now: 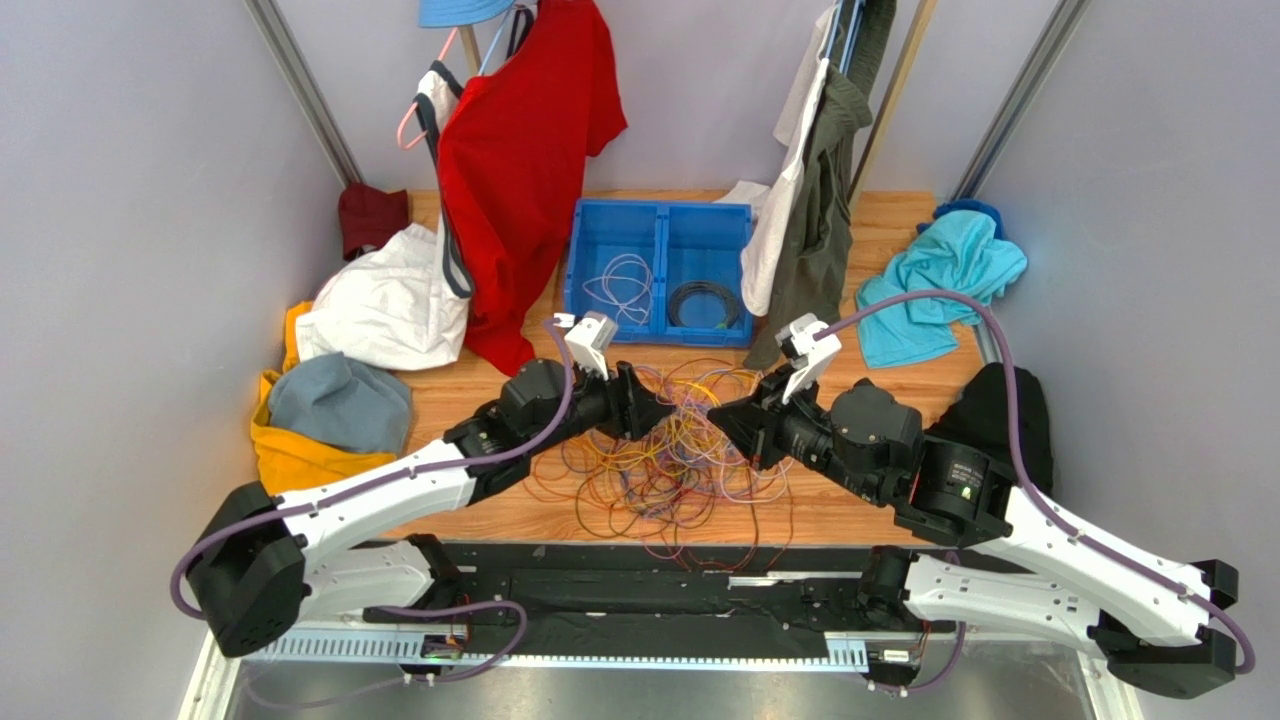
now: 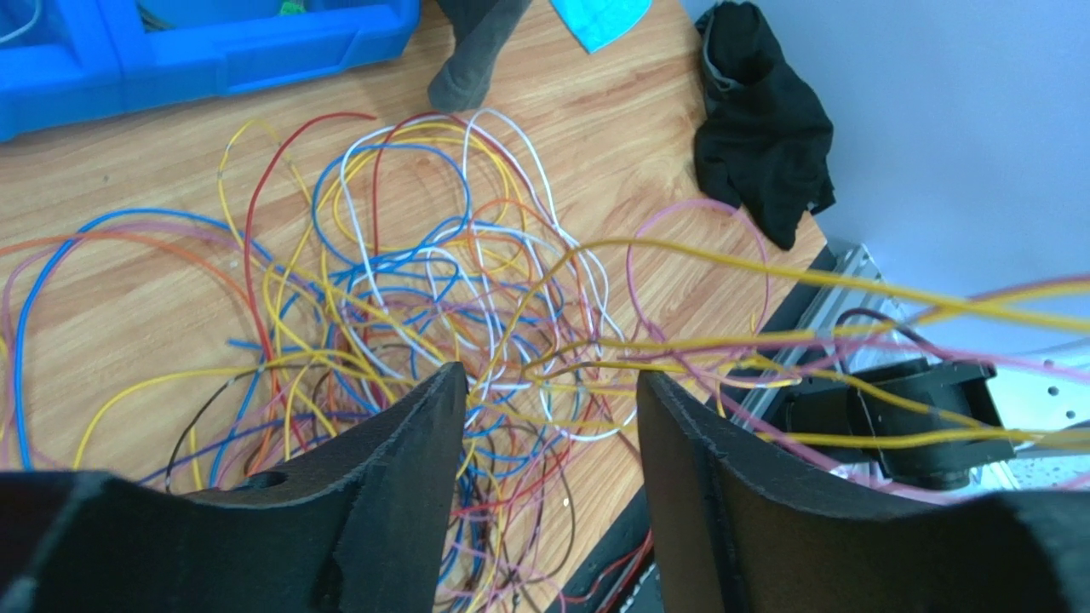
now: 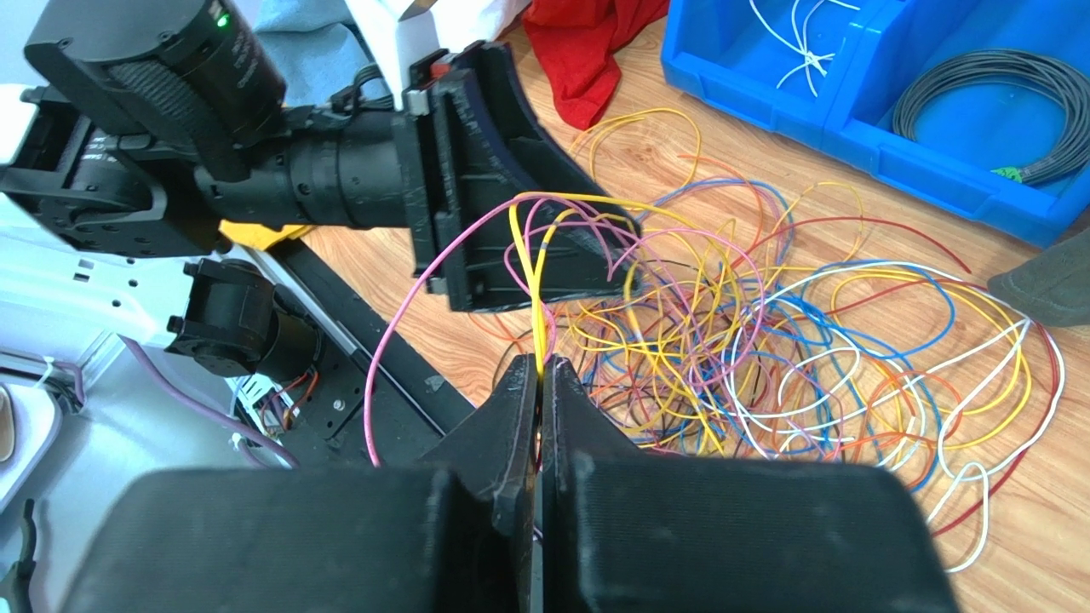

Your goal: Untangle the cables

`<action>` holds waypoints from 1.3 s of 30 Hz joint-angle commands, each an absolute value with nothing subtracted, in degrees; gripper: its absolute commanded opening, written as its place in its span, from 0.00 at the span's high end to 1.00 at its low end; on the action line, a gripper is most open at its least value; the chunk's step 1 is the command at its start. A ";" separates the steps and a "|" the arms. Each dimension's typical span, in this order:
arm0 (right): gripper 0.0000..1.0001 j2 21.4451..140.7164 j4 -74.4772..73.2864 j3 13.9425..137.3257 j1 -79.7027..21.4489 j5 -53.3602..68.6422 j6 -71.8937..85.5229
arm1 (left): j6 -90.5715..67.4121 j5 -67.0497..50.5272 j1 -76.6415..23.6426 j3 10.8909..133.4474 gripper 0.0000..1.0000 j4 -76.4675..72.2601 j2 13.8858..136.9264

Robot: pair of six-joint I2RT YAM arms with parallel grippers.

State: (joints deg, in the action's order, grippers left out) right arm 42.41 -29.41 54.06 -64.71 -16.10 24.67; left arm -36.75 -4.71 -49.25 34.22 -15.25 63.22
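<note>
cables [image 1: 676, 450], tangled in a heap just in front of the blue bin [image 1: 657, 209]. left gripper [image 1: 657, 408] over the heap, jaws apart, holding nothing; right gripper [image 3: 537, 383] clamped on a yellow strand [image 3: 535, 281]. draw that strand out slowly, pinning the heap with the left.

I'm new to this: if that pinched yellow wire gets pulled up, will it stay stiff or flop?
Probably flops: the yellow wire curves loosely above the right gripper. Likely light, being so thin. May drag neighbours; the cables cross everywhere.
</note>
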 commanded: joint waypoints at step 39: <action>0.39 36.65 -15.75 49.83 -64.86 -13.01 23.65 | -19.51 15.92 -49.57 85.61 1.00 46.59 58.98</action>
State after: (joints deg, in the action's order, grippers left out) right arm 36.53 -25.41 47.90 -64.71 -15.53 26.09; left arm -22.22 18.09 -49.34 84.09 44.27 59.33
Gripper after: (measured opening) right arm 0.592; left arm 0.007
